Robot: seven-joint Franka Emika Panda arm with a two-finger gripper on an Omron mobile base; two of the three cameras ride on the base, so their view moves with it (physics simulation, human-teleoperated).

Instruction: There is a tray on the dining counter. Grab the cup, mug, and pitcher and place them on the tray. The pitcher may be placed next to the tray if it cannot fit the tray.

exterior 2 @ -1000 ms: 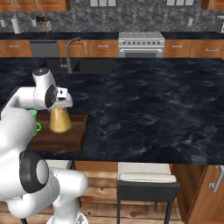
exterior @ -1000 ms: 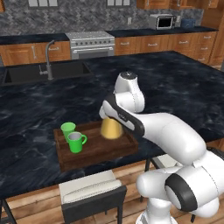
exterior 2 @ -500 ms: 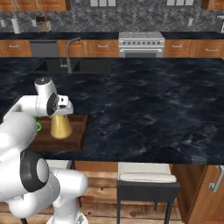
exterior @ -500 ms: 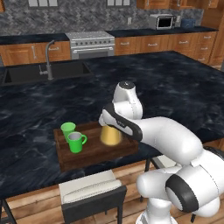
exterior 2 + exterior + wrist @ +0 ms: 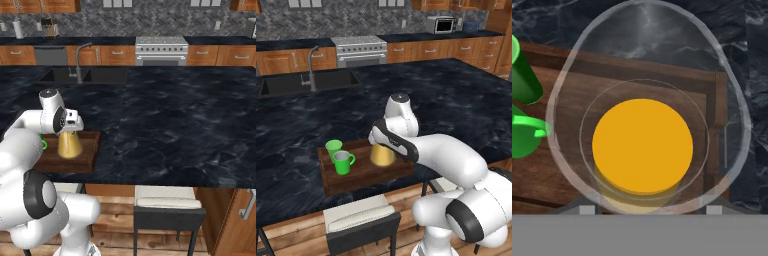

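One tray (image 5: 363,172) on the counter (image 5: 456,95) carries one cup (image 5: 333,148), one mug (image 5: 343,162) and one pitcher (image 5: 382,155), clear-rimmed, orange below; the tool (image 5: 643,211) straddles its rim, grip unclear.

1. Pitcher (image 5: 382,155): clear upper rim hidden behind the arm in the left base view.
2. Tool: finger tips cut off at the hand view's bottom edge; grip unclear.
3. Cup (image 5: 523,80) and mug (image 5: 524,135): cropped by the left edge.
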